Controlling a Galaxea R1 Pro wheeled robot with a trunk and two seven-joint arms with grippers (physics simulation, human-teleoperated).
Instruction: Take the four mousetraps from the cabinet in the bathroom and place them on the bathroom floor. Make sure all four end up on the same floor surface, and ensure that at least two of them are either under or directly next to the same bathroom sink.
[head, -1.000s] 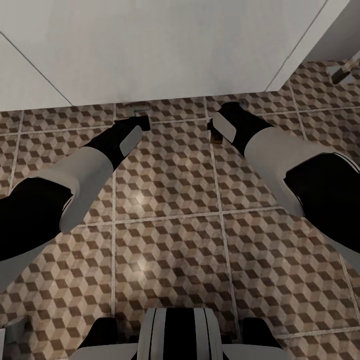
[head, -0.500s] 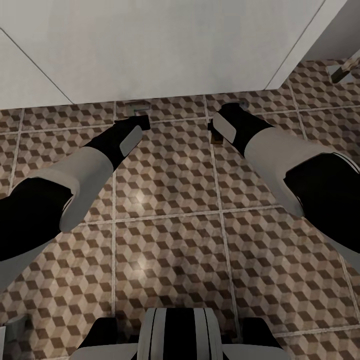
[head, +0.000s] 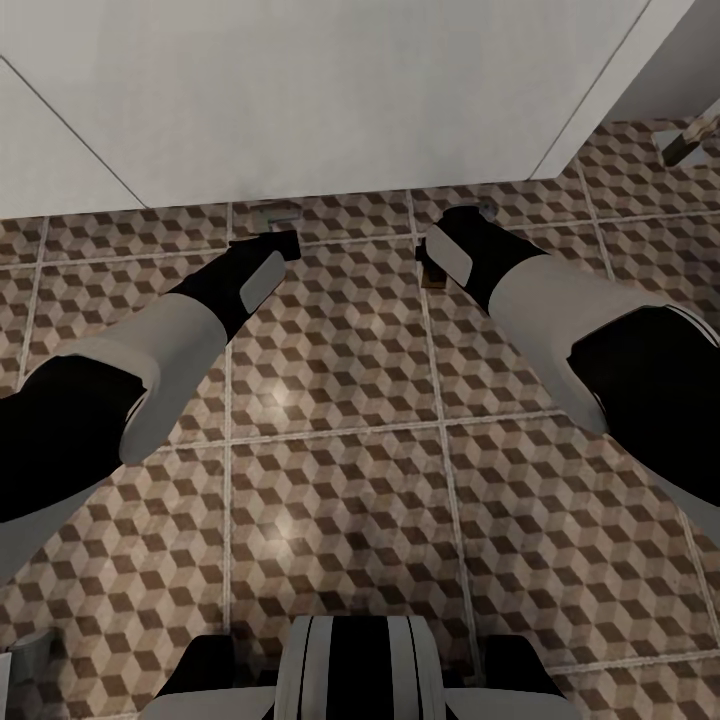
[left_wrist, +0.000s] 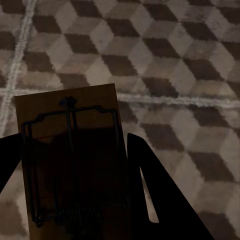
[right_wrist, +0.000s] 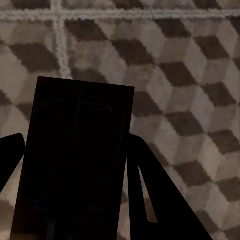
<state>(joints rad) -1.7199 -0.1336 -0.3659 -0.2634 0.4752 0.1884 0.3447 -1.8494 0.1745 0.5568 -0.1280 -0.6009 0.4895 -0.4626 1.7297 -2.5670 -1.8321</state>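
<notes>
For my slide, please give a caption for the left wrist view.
Left gripper holding a mousetrap above the cube-patterned bathroom floor.

right tool's mousetrap (right_wrist: 75, 160) too dark for detail, left mousetrap (left_wrist: 70, 165) cut off by edge

Two mousetraps (left_wrist: 70, 165) (right_wrist: 75, 160) above tiled floor (head: 340, 400)

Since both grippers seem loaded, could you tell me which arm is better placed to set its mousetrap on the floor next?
Neither clearly. The left gripper and right gripper each clamp a mousetrap at similar height above the bathroom floor; either could go first.
</notes>
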